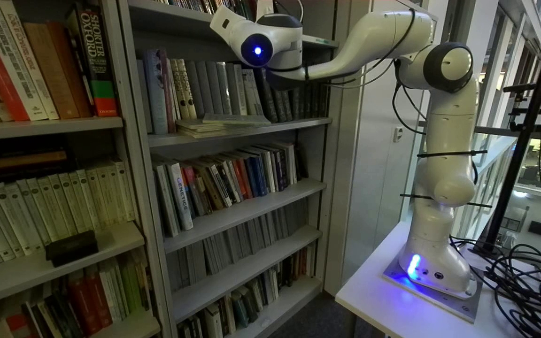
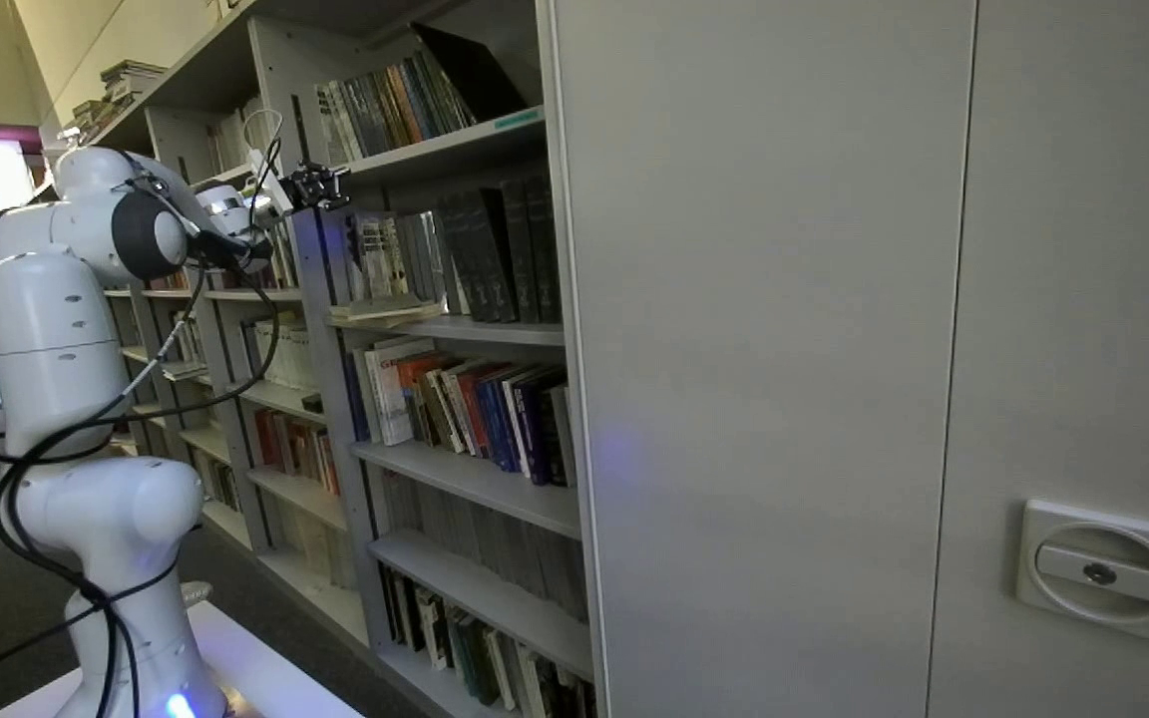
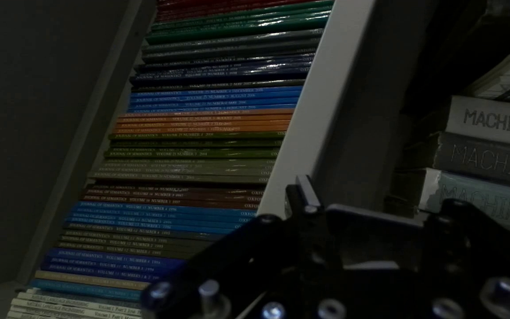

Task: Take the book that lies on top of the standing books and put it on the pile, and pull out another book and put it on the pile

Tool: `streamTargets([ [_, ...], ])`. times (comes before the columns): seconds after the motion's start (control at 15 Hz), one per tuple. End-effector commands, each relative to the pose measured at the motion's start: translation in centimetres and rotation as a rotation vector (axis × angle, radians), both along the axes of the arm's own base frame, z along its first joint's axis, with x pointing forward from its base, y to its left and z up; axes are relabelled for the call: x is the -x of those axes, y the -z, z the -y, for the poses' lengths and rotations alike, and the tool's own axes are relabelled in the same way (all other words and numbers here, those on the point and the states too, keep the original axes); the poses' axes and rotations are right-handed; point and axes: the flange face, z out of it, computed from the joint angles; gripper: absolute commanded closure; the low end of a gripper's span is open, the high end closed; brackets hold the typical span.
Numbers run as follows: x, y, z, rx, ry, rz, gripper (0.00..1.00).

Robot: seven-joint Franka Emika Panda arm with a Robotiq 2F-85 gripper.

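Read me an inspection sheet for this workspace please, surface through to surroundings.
Surface: white table, carrying the robot base.
Job's things: flat book pile before standing books; a book on top can't be made out.
Clutter: black object near a shelf front edge.
Claw: jaws closed, near the bookcase.
Cables: tangle beside the robot base; bundle down the arm.
Surroundings: grey panel with handle, beside the bookcase.

One white jointed arm [image 1: 451,122] stands on one flat white desk [image 1: 374,288]. Beyond its edges: one oblong black box [image 1: 72,247], three thick MACHINE-lettered books [image 3: 494,156].
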Motion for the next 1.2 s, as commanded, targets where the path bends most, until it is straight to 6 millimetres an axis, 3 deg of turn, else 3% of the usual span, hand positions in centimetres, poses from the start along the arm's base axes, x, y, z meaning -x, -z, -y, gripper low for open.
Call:
streamTargets([
  [0.0,0.0,-0.1,-0.1,0.000,0.000,0.000,1.00],
  [0.07,0.0,-0.1,-0.1,0.000,0.000,0.000,0.75],
  [0.13,0.4,-0.1,0.0,-0.031,-0.019,-0.018,0.74],
  [0.73,6.3,2.6,4.3,-0.170,0.069,-0.188,0.05],
  [0.87,7.9,2.9,5.6,-0.194,0.090,-0.237,0.00],
  [1.13,11.3,5.4,7.4,-0.313,0.116,-0.434,0.00],
])
